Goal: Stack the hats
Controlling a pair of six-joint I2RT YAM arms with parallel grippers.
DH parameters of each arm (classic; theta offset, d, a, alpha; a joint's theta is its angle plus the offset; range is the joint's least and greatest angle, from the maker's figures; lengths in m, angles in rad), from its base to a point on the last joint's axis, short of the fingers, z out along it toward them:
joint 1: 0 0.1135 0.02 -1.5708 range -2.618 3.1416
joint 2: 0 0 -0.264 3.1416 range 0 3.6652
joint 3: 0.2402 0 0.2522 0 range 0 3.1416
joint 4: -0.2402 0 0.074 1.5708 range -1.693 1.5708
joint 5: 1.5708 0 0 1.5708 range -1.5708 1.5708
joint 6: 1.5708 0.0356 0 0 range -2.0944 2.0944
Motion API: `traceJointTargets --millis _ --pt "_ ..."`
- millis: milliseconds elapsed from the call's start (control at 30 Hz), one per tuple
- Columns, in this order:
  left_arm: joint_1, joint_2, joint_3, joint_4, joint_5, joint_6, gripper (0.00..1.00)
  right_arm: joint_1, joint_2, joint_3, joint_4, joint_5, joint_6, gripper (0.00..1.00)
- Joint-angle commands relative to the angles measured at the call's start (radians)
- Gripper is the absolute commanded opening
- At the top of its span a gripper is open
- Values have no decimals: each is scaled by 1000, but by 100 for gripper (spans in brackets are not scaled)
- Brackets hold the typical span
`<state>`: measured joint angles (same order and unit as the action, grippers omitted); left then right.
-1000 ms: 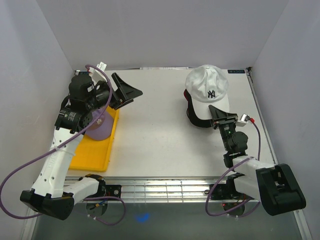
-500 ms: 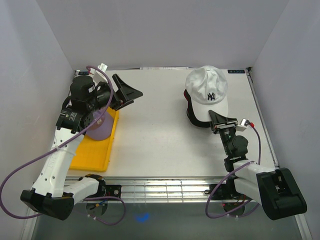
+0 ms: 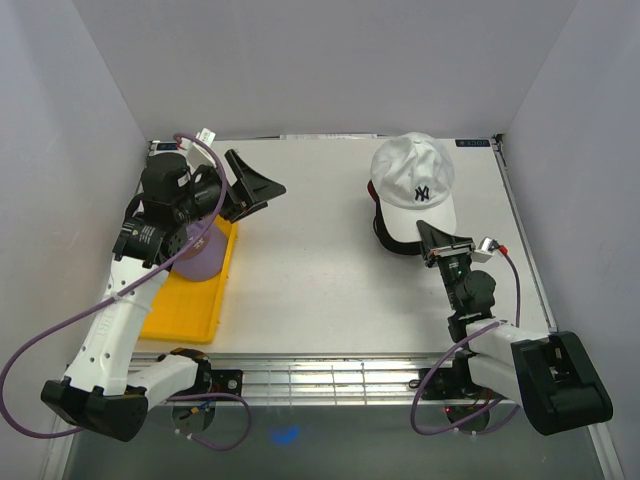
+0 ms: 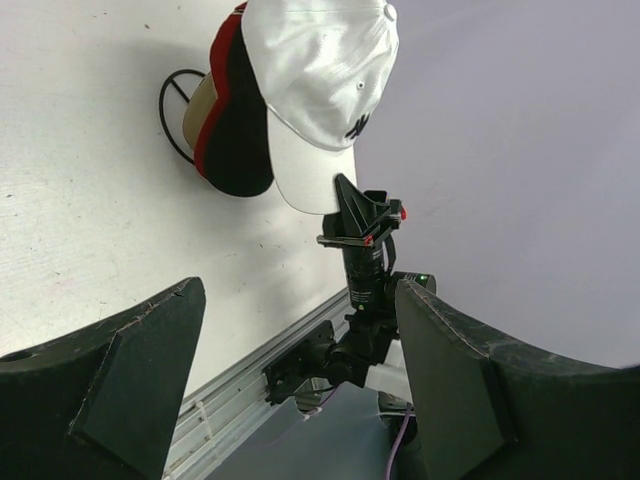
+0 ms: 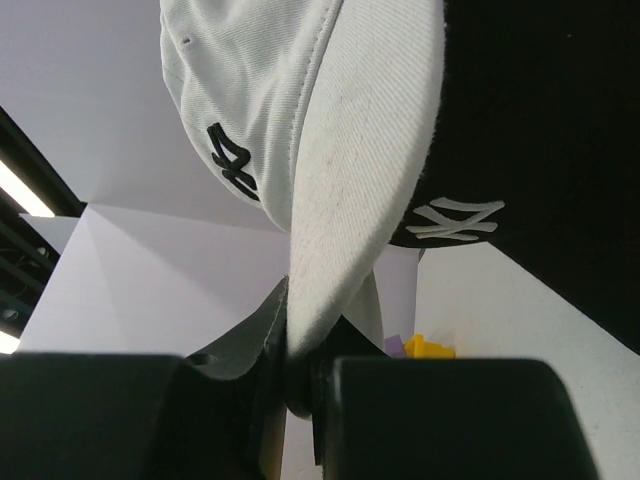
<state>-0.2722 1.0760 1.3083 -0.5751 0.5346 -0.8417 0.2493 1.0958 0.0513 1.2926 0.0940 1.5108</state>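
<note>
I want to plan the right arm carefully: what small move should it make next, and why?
Probably raise the white cap by its brim a little. The right gripper is shut on that brim, and the cap rests on the black cap, so a slow lift would show whether the grip holds.

Hat stack (image 3: 412, 185) right, lone hat (image 3: 200, 260) in tray (image 3: 183, 312) left

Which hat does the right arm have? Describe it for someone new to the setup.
A pile of caps sits at the table's far right corner. The white cap with a black NY logo lies on top, its brim pinched between the fingers of the right gripper. Under it lie a black cap and a red cap.
</note>
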Motion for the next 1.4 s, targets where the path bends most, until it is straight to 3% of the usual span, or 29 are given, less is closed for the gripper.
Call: traceJointTargets --millis 0,367,700,1367 --pt "-1 -21 -1 9 -4 18 87 2 12 42 25 -2 19 8" --pt "-1 -11 -3 3 -10 23 87 -2 -25 9 -151 35 51 8" --pt "-1 -14 -21 3 -19 29 87 -19 58 64 -263 -39 75 8" --pt "-2 -10 -41 4 -28 32 87 -44 156 -11 -320 -39 91 8"
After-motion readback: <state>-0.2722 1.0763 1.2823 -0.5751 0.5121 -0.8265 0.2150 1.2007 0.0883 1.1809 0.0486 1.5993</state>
